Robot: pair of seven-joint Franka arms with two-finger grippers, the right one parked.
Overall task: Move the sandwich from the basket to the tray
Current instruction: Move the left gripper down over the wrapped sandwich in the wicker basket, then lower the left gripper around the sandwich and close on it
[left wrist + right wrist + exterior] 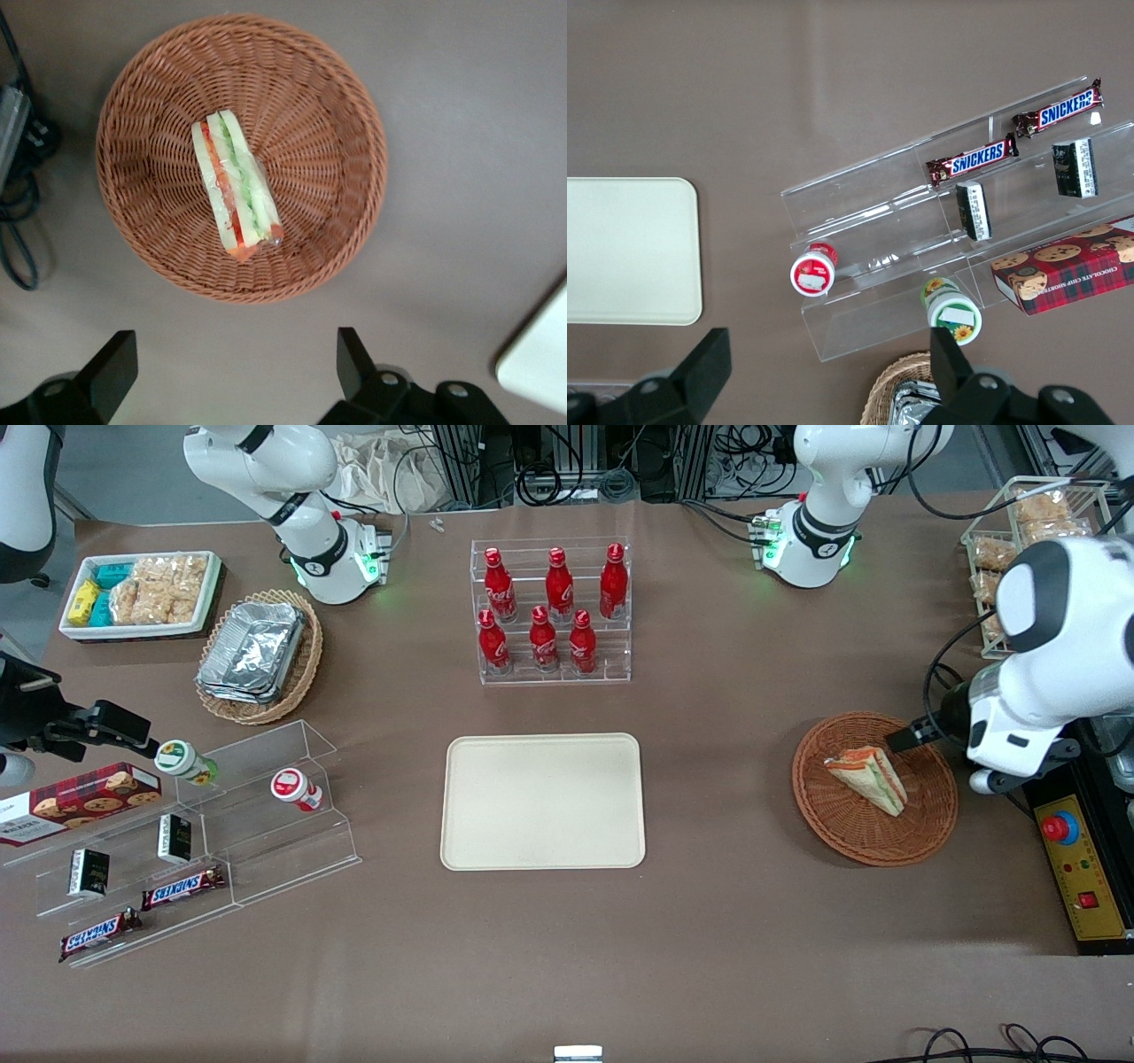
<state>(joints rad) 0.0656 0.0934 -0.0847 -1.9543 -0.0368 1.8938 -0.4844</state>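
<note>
The sandwich (870, 778) is a clear-wrapped wedge with orange-red and green layers, lying in the round reddish-brown basket (850, 841) toward the working arm's end of the table. The left wrist view shows the sandwich (235, 186) in the middle of the basket (354, 133). My left gripper (921, 731) hovers over the basket's rim, above the sandwich and apart from it. It is open and empty, with its fingers (115, 363) spread wide. The cream tray (542, 802) lies flat mid-table; its corner shows in the left wrist view (540, 354).
A clear rack of red bottles (554, 611) stands farther from the front camera than the tray. A yellow control box (1076, 859) with a red button lies beside the basket. A wire rack of snacks (1019, 531) stands at the working arm's end. Acrylic snack shelves (177, 841) stand at the parked arm's end.
</note>
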